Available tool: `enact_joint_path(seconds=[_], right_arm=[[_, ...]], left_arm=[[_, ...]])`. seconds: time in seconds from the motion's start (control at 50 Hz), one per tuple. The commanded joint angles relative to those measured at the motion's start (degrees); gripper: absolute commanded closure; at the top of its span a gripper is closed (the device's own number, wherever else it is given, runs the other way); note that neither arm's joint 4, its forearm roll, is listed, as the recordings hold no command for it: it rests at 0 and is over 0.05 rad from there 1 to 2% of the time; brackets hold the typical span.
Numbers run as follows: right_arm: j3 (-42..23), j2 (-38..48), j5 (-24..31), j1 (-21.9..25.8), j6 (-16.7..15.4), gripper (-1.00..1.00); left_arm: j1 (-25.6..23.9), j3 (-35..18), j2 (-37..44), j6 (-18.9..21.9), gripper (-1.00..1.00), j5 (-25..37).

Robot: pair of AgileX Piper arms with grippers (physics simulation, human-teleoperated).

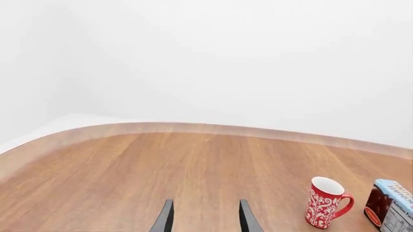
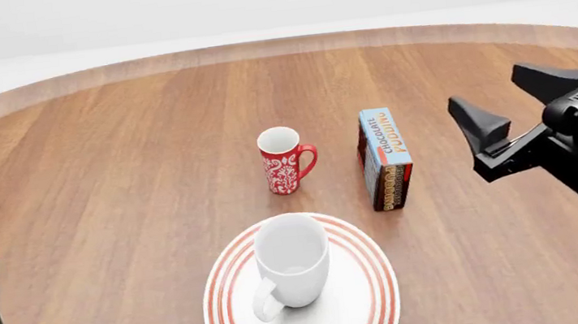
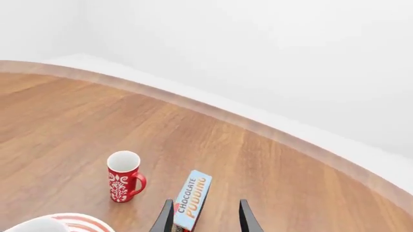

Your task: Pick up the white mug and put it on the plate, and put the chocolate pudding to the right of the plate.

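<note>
The white mug [image 2: 293, 260] stands upright on the plate [image 2: 373, 271], a red-ringed white plate near the front edge. The mug's handle points toward the front left. Behind and to the right of the plate, the chocolate pudding [image 2: 386, 157] box stands on its long edge. My right gripper [image 2: 511, 100] is open, hovering to the right of the box and apart from it. In the right wrist view the chocolate pudding [image 3: 191, 199] lies ahead between the fingers of the right gripper [image 3: 206, 218]. My left gripper [image 1: 206, 218] is open and empty above bare table at the front left.
A red mug with a white floral pattern [image 2: 283, 160] stands just behind the plate, left of the pudding box. It also shows as the red mug [image 1: 326, 202] in the left wrist view. The round wooden table's far edge [image 2: 276, 46] curves across the back.
</note>
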Motion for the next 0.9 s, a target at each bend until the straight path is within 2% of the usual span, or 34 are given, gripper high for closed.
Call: enact_joint_path(seconds=[0.02, 0.1, 0.12, 0.4, 0.72, 0.9], right_arm=[[-3.9, 4.8, 0.7, 0.8, -0.3, -1.0], [-4.8, 5.8, 1.0, 0.9, -0.2, -1.0], [-6.4, 7.6, 2.2, 1.3, 1.9, -1.0], [-10.6, 13.2, 3.3, 1.1, 2.6, -1.0], [-16.2, 20.2, 7.4, 0.6, 8.2, -1.0], [-18.5, 22.3, 9.1, 0.8, 10.0, -1.0]], left_arm=[[0.0, 0.0, 0.0, -0.3, -1.0, -0.1], [-0.1, 0.0, 0.0, -0.3, -1.0, -0.1], [-0.1, 0.0, 0.0, -0.3, -1.0, -0.1], [-0.2, 0.0, 0.0, -0.4, -1.0, -0.1], [-0.2, 0.0, 0.0, -0.6, -1.0, -0.2], [-0.2, 0.0, 0.0, -0.7, -1.0, -0.1]])
